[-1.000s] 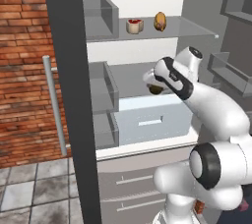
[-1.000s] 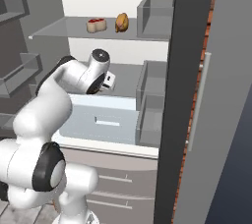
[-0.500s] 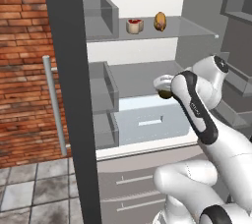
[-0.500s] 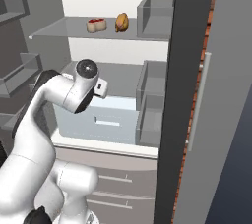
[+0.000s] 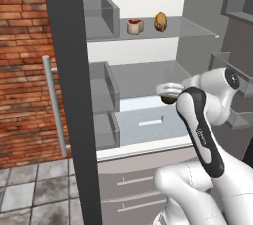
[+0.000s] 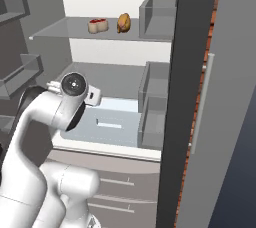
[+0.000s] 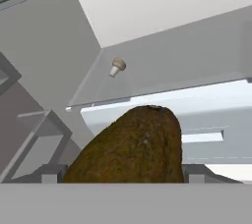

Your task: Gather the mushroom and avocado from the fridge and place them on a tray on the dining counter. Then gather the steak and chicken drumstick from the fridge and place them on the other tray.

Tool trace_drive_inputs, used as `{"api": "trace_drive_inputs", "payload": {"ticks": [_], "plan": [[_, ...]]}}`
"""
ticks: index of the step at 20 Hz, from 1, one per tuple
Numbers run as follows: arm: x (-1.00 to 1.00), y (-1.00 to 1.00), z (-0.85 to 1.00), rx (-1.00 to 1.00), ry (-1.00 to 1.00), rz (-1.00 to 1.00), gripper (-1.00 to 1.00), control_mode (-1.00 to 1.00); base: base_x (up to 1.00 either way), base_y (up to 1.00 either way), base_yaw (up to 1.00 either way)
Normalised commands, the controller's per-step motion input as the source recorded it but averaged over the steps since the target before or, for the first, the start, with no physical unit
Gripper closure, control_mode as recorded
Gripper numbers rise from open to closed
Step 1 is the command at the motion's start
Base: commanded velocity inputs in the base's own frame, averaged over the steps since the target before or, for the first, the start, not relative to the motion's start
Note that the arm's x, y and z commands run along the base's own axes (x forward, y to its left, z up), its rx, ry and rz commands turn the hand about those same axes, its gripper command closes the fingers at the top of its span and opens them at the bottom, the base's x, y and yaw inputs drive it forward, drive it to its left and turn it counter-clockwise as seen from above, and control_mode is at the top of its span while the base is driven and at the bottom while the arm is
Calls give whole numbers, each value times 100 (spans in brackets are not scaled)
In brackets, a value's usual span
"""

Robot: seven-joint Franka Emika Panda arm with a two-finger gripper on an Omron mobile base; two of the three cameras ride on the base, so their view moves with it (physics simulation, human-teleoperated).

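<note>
The gripper (image 7: 123, 181) held the avocado (image 7: 129, 147) between wide fingers in front of the fridge's shelves. A mushroom (image 7: 116, 67) sat near the shelf's back corner; steak (image 5: 134, 25) and drumstick (image 5: 160, 21) lay on the shelf above.

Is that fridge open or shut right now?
Open: the fridge shows its bare shelves, the steak and the chicken drumstick.

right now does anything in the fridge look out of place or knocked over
Nothing looks spilled or damaged. The steak and chicken drumstick sit side by side on the top shelf. The mushroom lies tipped on its side on the middle shelf. The avocado sits between the jaws, off the shelf.
</note>
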Motion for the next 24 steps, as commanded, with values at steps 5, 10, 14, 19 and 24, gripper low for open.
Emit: {"api": "trace_drive_inputs", "payload": {"ticks": [5,10,14,19,24], "plan": [[-14,0,-1,0,-2,0,100,100,-18,1,0],[0,0,0,0,0,0,100,100,-99,12,0],[0,0,0,0,0,0,100,100,-83,36,1],[0,0,0,0,0,0,100,100,-75,54,6],[0,0,0,0,0,0,100,100,-66,70,10]]}}
